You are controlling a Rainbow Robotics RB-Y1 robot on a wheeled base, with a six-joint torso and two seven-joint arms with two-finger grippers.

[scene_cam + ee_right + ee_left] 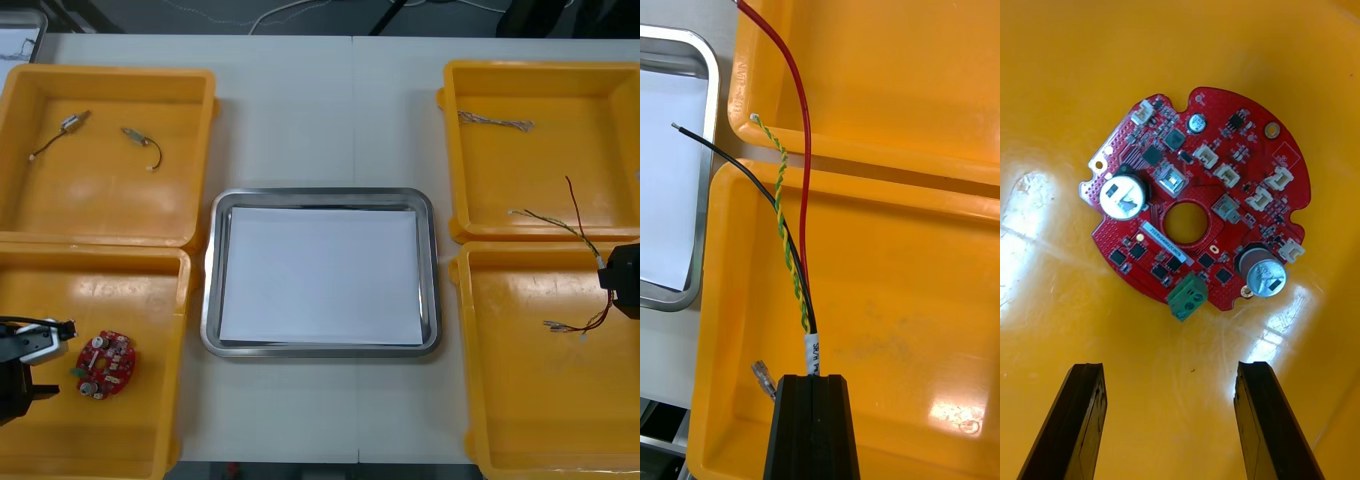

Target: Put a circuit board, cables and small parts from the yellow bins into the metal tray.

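Cables point(812, 352), seemingly, in right tool point(814, 379); left tool point(1171, 367) agape.

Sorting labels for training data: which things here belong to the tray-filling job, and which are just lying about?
Job: metal tray; yellow bins; circuit board before the open left hand; red and yellow cable in the shut right hand; twisted cable; small metal parts.
Lying about: white cord beyond the table's far edge.
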